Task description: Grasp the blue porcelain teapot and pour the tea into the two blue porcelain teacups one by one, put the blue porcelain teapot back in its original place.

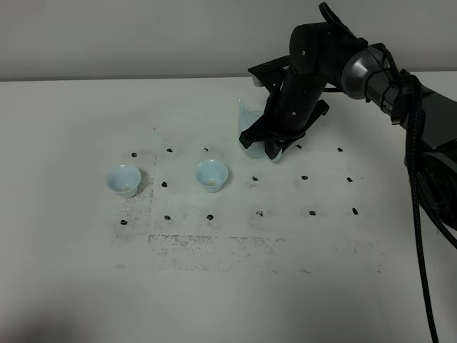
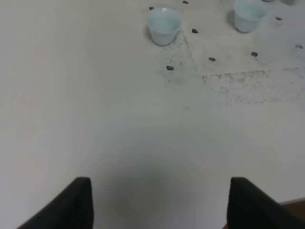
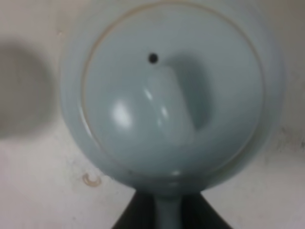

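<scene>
The blue porcelain teapot (image 1: pixel 250 132) stands on the white table, spout toward the back left, mostly hidden under my right arm. In the right wrist view its knobbed lid (image 3: pixel 171 95) fills the frame, and the loop handle (image 3: pixel 167 214) sits between the two dark fingers of my right gripper (image 1: pixel 275 146), which press against it on both sides. The two blue porcelain teacups (image 1: pixel 123 179) (image 1: pixel 212 175) stand upright to the left of the teapot; they also show in the left wrist view (image 2: pixel 164 25) (image 2: pixel 249 14). No tea is visible. My left gripper (image 2: pixel 157 205) is open and empty, far from the cups.
Small black marks (image 1: pixel 258 213) dot the table in a grid around the cups and teapot, with scuffed grey patches (image 1: pixel 200 243) in front. The right arm's black cable (image 1: pixel 418 200) hangs along the right side.
</scene>
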Motion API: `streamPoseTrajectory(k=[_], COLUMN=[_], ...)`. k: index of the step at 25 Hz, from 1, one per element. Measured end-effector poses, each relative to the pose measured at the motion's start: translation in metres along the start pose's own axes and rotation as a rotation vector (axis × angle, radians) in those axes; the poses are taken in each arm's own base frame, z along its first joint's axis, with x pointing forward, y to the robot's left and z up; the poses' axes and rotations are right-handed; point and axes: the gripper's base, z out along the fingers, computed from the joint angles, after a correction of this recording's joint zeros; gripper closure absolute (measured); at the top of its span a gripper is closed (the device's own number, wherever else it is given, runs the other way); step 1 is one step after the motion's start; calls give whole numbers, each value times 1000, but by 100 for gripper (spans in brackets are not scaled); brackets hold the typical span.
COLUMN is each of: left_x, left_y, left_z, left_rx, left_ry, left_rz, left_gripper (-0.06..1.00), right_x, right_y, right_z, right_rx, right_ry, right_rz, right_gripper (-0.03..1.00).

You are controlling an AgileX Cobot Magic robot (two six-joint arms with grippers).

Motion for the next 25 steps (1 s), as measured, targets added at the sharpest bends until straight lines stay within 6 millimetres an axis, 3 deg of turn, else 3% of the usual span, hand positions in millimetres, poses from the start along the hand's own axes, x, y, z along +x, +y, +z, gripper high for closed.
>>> streamPoseTrajectory(k=[18, 20, 25], left_x=[0, 0, 0], left_y=[0, 0, 0], left_z=[0, 0, 0], left_rx=[0, 0, 0], left_ry=[0, 0, 1], left_rz=[0, 0, 0], left_gripper=[34, 34, 34], right_x=[-5, -5, -6], right_y=[10, 10, 18], right_z=[-17, -26, -81], right_rx=[30, 48, 88], right_ry=[-50, -65, -161], right_rz=[-50, -63, -156], right_gripper=[89, 89, 89])
